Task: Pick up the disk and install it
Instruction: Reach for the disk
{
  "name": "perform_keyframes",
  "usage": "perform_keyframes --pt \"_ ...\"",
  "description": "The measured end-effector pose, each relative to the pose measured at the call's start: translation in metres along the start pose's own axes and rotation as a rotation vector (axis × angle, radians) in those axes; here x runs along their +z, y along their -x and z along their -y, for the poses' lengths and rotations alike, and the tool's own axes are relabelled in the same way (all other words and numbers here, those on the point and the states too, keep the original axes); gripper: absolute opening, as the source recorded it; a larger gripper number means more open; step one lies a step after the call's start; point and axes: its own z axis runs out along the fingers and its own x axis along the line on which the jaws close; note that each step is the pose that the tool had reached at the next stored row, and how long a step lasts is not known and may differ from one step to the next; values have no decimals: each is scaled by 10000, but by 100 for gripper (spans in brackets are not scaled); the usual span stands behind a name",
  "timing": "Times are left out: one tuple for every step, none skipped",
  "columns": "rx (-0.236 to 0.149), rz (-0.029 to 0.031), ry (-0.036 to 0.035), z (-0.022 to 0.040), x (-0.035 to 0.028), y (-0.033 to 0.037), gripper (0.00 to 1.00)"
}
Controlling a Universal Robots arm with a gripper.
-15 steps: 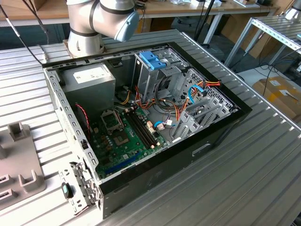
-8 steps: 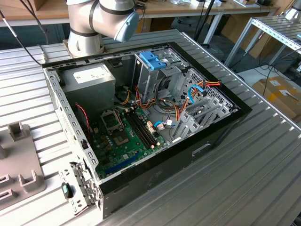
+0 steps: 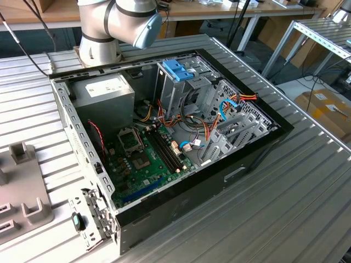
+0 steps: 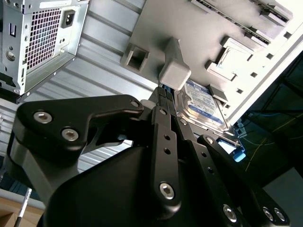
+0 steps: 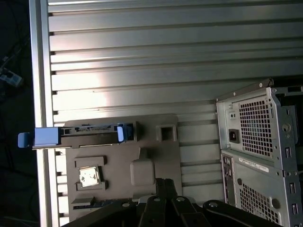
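Grey tray (image 5: 113, 161) holds one blue-railed disk (image 5: 87, 134) on edge; the one gripper (image 5: 165, 180), fingers pressed together, grips nothing.

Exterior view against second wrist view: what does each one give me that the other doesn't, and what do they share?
Exterior view: the inside of the open case, with motherboard, blue latch and power supply box. Second wrist view: the pincer close to the disk, which stands on edge in the grey fixture plate. Shared: the case, the plate, the ribbed table.
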Motion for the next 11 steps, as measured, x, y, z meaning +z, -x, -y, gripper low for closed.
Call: perform_keyframes --pt "0 0 0 0 0 0 11" --pt "0 0 0 0 0 0 11" --pt "0 0 0 0 0 0 11" --pt "1 2 1 -4 2 -2 11" --pt "1 0 0 -15 3 -2 11" --pt "1 1 0 -27 5 -4 11" --pt "0 0 -1 -40 8 -5 11" --pt "-1 0 0 -50 10 -7 11" --pt "0 0 0 -61 13 -9 11" --pt "0 0 0 -72 15 -11 11" --pt "0 0 0 -85 18 -12 11"
